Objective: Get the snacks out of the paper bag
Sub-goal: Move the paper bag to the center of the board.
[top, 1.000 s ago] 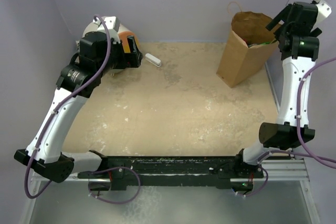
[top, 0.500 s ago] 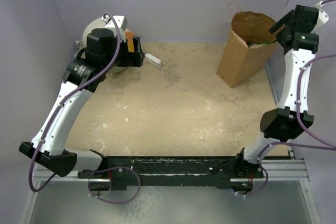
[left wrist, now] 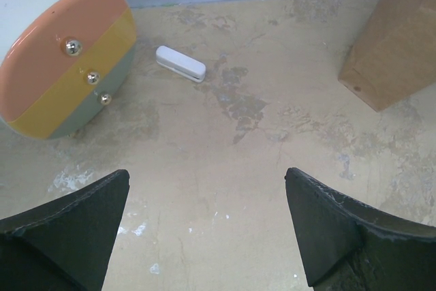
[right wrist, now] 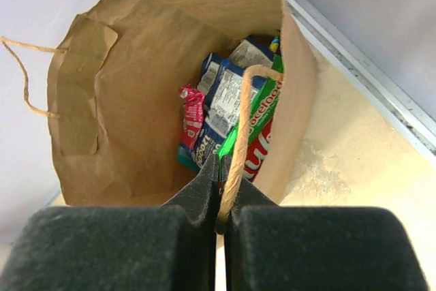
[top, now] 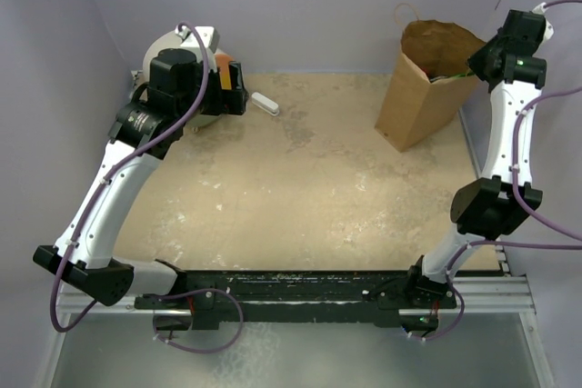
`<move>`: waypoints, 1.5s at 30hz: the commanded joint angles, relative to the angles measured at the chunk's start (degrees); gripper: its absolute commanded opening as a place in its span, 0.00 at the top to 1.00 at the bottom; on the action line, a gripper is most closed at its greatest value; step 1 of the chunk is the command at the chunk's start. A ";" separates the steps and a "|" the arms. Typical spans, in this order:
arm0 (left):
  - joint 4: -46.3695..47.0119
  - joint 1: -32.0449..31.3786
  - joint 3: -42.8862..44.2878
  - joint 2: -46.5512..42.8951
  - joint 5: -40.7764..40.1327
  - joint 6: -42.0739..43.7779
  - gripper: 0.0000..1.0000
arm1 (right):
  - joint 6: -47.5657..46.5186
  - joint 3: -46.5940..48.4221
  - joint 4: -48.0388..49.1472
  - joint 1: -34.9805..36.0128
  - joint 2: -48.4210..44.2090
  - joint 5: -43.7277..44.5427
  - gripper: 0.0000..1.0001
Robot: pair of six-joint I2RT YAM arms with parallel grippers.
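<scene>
The tall brown paper bag stands upright at the far right of the table, its mouth open. In the right wrist view I look down into the paper bag at the snacks: a green chip bag with a red-white logo, a blue-white pouch and a pink wrapper. My right gripper is shut on the bag's near twisted handle, just above the rim; it shows at the bag's right side. My left gripper hangs open over bare table at the far left.
A white-and-orange cylinder lies on its side at the far left, behind the left gripper. A small white bar rests beside it. A metal rail and the right wall run close to the bag.
My right gripper has shut on the bag's handle after standing open at the mouth. The left arm shifted slightly and then held still, still open.
</scene>
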 commanded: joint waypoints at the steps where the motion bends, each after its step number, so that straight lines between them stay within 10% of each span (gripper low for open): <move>1: 3.18 0.47 2.55 -1.11 -0.93 -0.42 0.01 | -1.58 -0.81 2.55 -0.03 -3.28 -5.56 1.00; 18: 3.35 0.48 0.49 -3.34 4.02 -9.01 0.01 | -4.61 -5.35 0.71 4.07 -8.94 -28.15 1.00; 34: -0.56 0.51 -1.67 -8.47 12.25 -22.72 0.01 | -1.16 -16.99 3.61 29.96 -17.53 -30.83 1.00; 45: -8.14 0.45 12.79 -2.97 13.98 -33.92 0.01 | 0.55 -21.53 4.64 47.84 -20.29 -31.96 1.00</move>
